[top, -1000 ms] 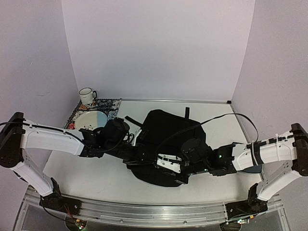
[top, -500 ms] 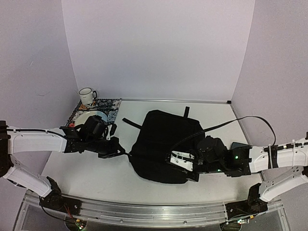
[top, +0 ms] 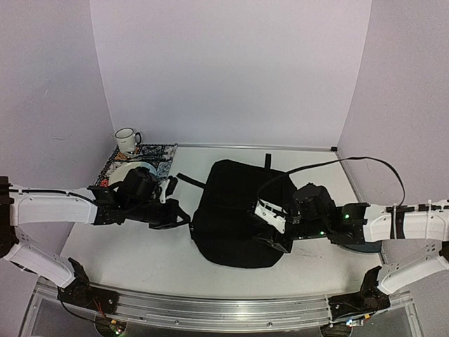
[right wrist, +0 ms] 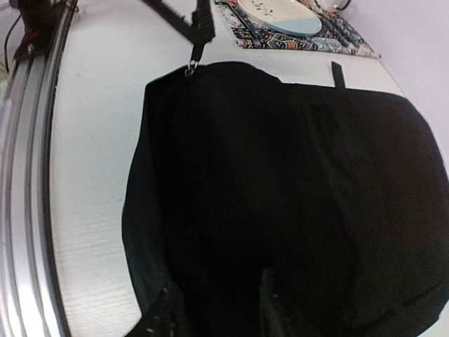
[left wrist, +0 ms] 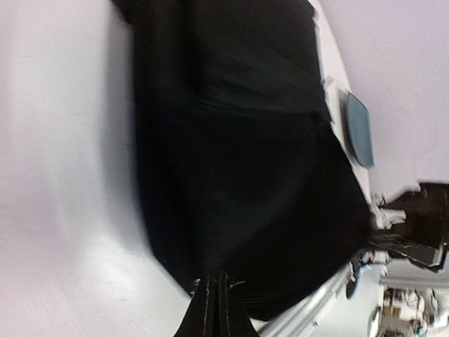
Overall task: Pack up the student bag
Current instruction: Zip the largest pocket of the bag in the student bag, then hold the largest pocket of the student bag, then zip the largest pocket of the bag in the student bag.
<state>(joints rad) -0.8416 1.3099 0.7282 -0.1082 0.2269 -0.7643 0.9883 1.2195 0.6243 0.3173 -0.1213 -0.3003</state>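
Observation:
The student bag [top: 235,210] is a large black backpack lying flat at mid-table, also filling the left wrist view [left wrist: 245,175] and the right wrist view [right wrist: 295,189]. My left gripper [top: 184,219] sits at the bag's left edge, shut on a black stitched pull strap [left wrist: 214,309] with a small metal ring [right wrist: 191,69]. My right gripper [top: 270,230] hovers over the bag's right part. Its fingers [right wrist: 165,312] stand apart over the black fabric, open, with nothing pinched between them.
A white mug [top: 128,139], a patterned mat [top: 156,154] and a white-and-blue plate [right wrist: 280,14] sit at the back left, behind my left arm. A flat dark-teal pad [left wrist: 358,130] lies right of the bag. The metal rail [right wrist: 31,140] runs along the near edge.
My left gripper pulled the bag's edge leftward and holds it there. My right gripper was shut and has opened, drawing right and then lifting slightly over the bag.

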